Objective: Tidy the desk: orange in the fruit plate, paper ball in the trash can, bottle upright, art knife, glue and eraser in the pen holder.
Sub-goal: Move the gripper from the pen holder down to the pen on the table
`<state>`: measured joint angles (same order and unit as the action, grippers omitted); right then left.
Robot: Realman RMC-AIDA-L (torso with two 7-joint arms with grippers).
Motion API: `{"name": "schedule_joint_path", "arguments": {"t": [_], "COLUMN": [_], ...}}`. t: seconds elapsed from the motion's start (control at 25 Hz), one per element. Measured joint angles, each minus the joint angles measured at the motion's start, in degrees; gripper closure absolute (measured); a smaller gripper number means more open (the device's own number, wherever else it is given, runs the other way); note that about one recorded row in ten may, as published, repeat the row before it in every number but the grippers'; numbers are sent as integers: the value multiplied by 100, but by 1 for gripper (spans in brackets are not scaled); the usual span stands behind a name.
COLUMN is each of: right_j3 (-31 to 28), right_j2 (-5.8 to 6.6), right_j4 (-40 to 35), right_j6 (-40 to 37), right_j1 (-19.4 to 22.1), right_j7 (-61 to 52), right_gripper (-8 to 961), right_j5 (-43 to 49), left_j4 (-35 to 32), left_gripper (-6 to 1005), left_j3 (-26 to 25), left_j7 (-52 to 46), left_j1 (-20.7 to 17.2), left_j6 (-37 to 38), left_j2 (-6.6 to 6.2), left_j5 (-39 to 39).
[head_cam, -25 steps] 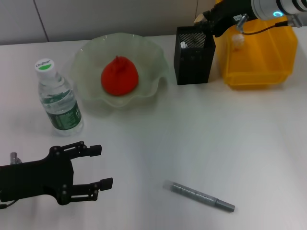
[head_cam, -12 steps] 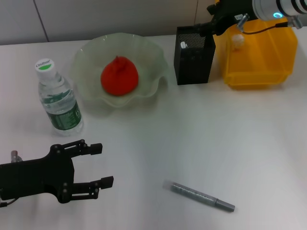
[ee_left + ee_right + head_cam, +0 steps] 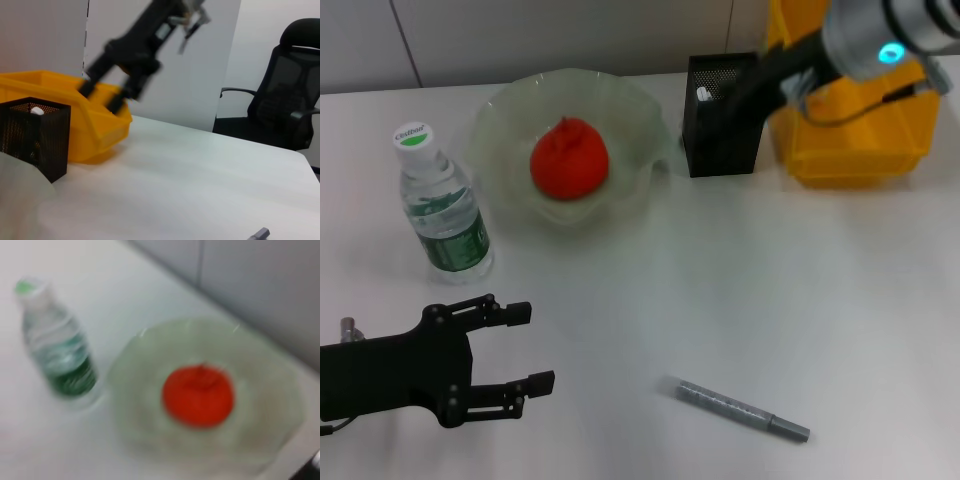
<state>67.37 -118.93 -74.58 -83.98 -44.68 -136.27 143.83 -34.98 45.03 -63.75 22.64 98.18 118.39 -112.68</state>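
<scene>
Most of the tidying was judged done: the round orange fruit [image 3: 569,158] lay in the pale green scalloped fruit plate [image 3: 500,110], the clear plastic water bottle with the green label [image 3: 440,205] stood upright on the white desk [image 3: 720,280], and a small white item [image 3: 704,94] showed inside the black mesh pen holder [image 3: 724,130], beside the yellow plastic trash bin [image 3: 860,150]. The grey pen-shaped art knife [image 3: 740,409] lay alone on the near desk, well apart from the holder, and was taken to be the step in hand. The right gripper [image 3: 102,95], its fingers seen parted and empty in the left wrist view, was blurred over the holder, having swung towards the plate from its place above the bin half a second before. The left gripper [image 3: 542,346] hovered wide and empty near the bottle, unmoved. A reach to the knife and a grasp across its barrel were judged to be needed next.
</scene>
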Motion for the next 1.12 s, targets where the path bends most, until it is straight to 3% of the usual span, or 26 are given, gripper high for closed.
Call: {"name": "schedule_joint_path", "arguments": {"t": [0.08, 0.12, 0.28, 0.68, 1.12], "right_j3": [689, 689, 1494, 2963, 4197], "right_j2": [-7, -7, -35, -77, -96], "right_j4": [-321, -321, 165, 1349, 1464], "right_j6": [-694, -694, -1355, -803, -402], "right_j1": [-71, -71, -398, -707, -947], "right_j7": [-783, -783, -1480, -1735, -2315], "right_gripper": [117, 117, 118, 119, 125], "right_j5": [331, 331, 385, -535, -683], "left_j4": [0, 0, 0, 0, 0], "left_gripper": [164, 164, 164, 164, 164], "left_j3": [25, 25, 39, 43, 41], "left_j7": [13, 13, 44, 55, 56], "left_j1": [23, 23, 42, 55, 30], "left_j6": [-1, -1, -7, -42, -45], "left_j2": [0, 0, 1, 4, 0], "left_j5": [0, 0, 0, -8, -8]}}
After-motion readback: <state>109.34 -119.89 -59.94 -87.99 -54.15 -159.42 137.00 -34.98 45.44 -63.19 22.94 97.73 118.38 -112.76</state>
